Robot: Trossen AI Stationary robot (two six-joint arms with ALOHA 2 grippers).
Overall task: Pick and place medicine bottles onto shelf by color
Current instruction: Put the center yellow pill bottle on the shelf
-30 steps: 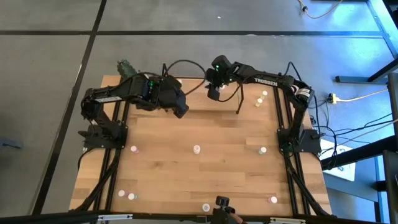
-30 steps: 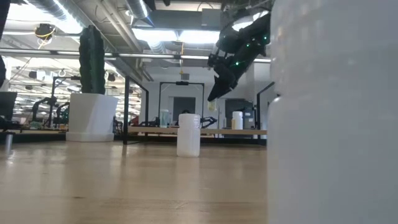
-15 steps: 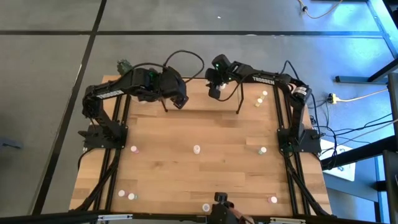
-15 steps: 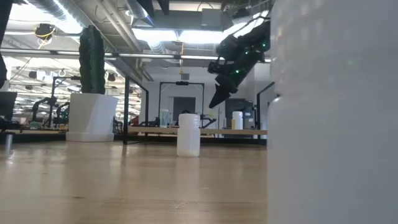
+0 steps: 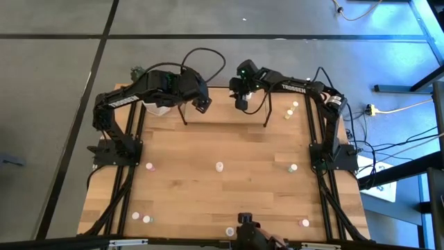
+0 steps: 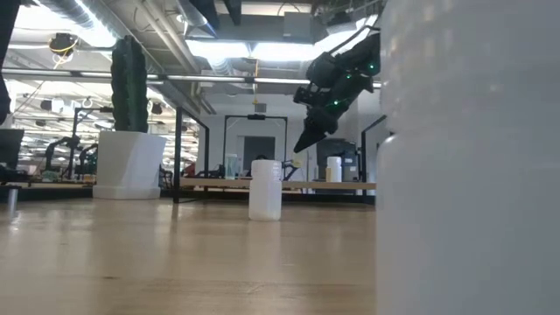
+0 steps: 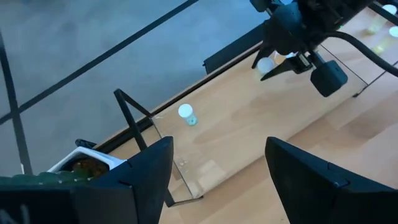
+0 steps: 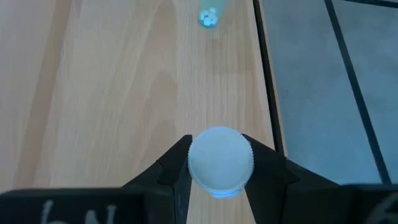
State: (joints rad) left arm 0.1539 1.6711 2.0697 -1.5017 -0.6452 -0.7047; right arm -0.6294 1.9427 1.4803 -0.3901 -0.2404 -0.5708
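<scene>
Right pincer [image 8: 219,167] clamped on white-topped bottle [image 8: 220,157], hovering above shelf [image 5: 267,111] at counter's [image 5: 222,194] 12 o'clock edge. Lower straight, release only once seated, clear of bottle already there [image 7: 186,113]. Left pincer [image 7: 214,168] apart, empty, at 11 o'clock.

An overhead camera looks straight down on the whole light wooden bench [image 5: 229,149], a low camera looks level across its top into the room, and each wrist camera looks closely down at the bench's far edge.
</scene>
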